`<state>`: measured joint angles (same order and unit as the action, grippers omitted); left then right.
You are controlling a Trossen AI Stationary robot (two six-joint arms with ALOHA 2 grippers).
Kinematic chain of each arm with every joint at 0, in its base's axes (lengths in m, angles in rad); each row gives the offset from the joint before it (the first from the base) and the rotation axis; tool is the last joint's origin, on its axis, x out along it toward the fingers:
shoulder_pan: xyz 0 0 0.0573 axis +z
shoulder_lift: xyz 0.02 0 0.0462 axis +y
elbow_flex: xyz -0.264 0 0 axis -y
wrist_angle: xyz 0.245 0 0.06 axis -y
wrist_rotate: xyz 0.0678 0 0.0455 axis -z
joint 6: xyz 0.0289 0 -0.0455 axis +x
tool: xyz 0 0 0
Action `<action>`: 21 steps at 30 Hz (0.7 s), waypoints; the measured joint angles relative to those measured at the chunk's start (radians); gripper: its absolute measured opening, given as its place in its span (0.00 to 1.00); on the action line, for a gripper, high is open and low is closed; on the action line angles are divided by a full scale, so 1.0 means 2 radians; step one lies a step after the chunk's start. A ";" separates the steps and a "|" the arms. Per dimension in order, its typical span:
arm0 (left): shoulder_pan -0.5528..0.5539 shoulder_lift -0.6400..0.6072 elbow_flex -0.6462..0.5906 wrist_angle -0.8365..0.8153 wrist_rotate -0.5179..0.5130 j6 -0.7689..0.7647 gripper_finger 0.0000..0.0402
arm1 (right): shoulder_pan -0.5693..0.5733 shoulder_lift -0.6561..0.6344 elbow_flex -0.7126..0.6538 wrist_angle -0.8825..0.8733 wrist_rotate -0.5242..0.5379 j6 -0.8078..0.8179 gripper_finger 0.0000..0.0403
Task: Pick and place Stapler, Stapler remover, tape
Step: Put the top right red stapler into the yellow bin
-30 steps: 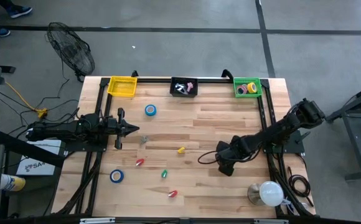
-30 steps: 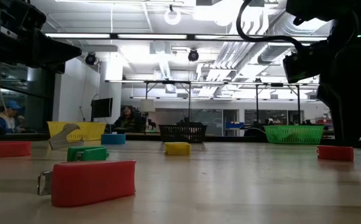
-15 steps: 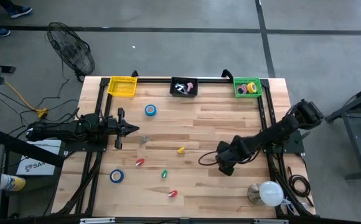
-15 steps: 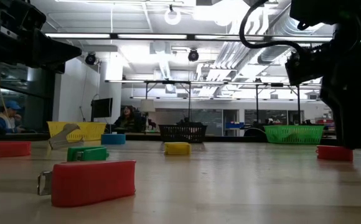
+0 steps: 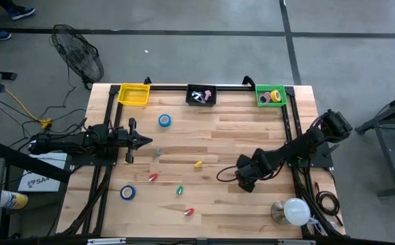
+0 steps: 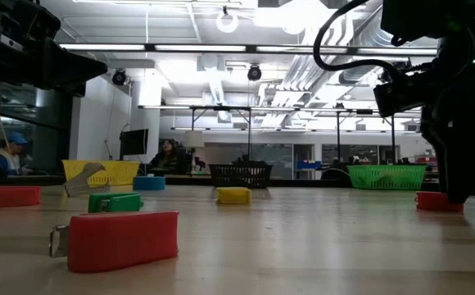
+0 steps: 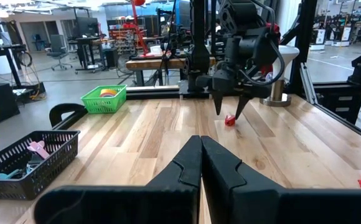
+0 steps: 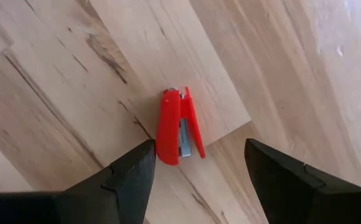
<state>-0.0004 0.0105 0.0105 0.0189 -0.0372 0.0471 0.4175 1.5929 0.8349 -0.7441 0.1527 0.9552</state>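
Table (image 8: 56, 81) matt grained wood; stapler (image 8: 177, 127) glossy red plastic.

Wood-plank table (image 5: 238, 126). Far edge: yellow basket (image 5: 133, 94) left, black basket (image 5: 201, 95) centre, green basket (image 5: 271, 96) right. Loose on top: two blue tape rolls (image 5: 165, 120) (image 5: 127, 192), yellow stapler (image 5: 198, 164), green stapler (image 5: 180, 190), red staplers (image 5: 152, 177) (image 5: 189, 212) (image 8: 177, 127).

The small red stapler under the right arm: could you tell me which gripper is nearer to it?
Right. The right gripper hangs open directly over the red stapler; the left gripper waits shut across the table.
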 joint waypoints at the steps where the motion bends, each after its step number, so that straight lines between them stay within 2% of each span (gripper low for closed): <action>1: 0.000 0.000 0.000 0.000 0.000 0.000 0.00 | 0.000 0.000 0.000 0.000 0.002 -0.003 0.59; 12: 0.000 0.000 0.000 0.000 0.000 0.000 0.00 | -0.001 0.022 0.001 0.027 -0.003 -0.022 0.59; 21: 0.000 0.000 0.000 0.000 0.000 0.000 0.00 | -0.001 0.023 0.001 0.028 -0.018 -0.004 0.56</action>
<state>-0.0006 0.0107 0.0105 0.0189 -0.0372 0.0468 0.4160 1.6390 0.8375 -0.6880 0.1169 0.9463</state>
